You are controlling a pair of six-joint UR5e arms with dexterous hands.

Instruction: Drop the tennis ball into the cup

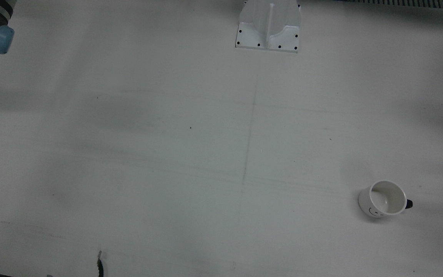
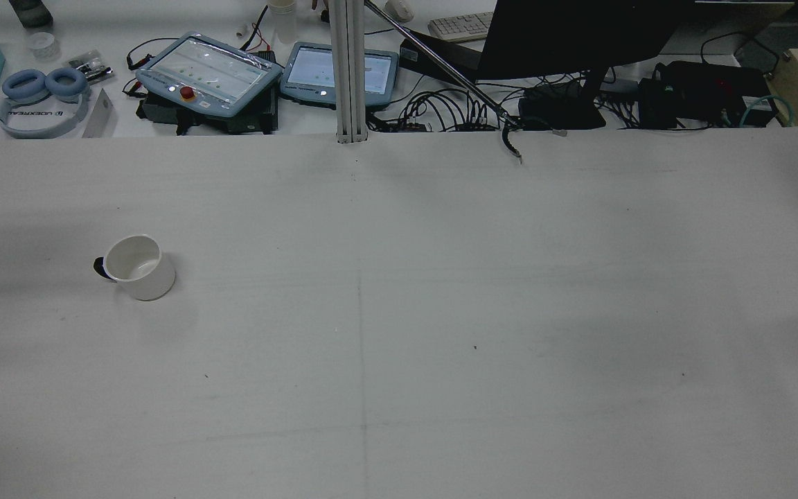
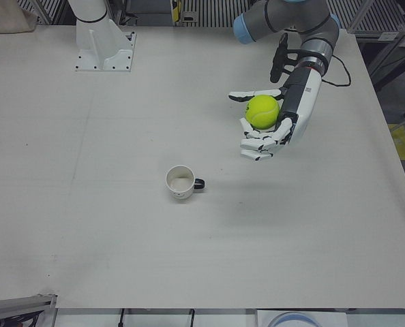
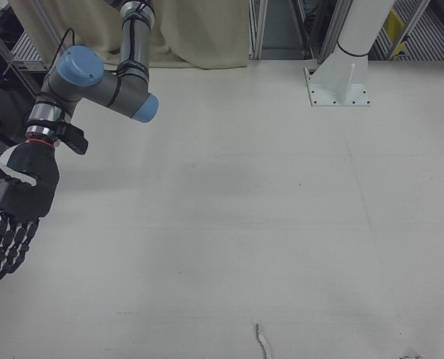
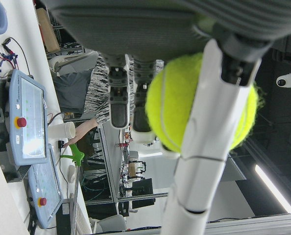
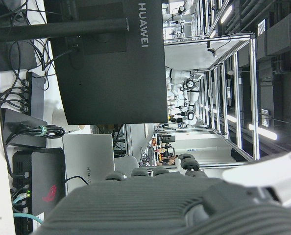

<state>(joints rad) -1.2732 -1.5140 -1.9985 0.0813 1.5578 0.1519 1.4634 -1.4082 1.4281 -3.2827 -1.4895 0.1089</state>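
A yellow-green tennis ball [image 3: 262, 112] rests in my left hand [image 3: 274, 122], whose fingers curl loosely around it, raised above the table behind and to the right of the cup in the left-front view. The ball also shows in the left hand view [image 5: 199, 105]. A white cup [image 3: 181, 182] with a dark handle stands upright and empty on the table; it also shows in the front view [image 1: 385, 199] and the rear view [image 2: 137, 267]. My right hand [image 4: 14, 209] hangs open and empty, fingers straight, at the far left of the right-front view.
A white arm pedestal [image 1: 268, 27] stands at the table's back edge. Beyond the far edge in the rear view are teach pendants [image 2: 208, 73], a monitor [image 2: 579, 41], headphones [image 2: 42, 90] and cables. A small cable end [image 2: 512, 142] lies over the table edge.
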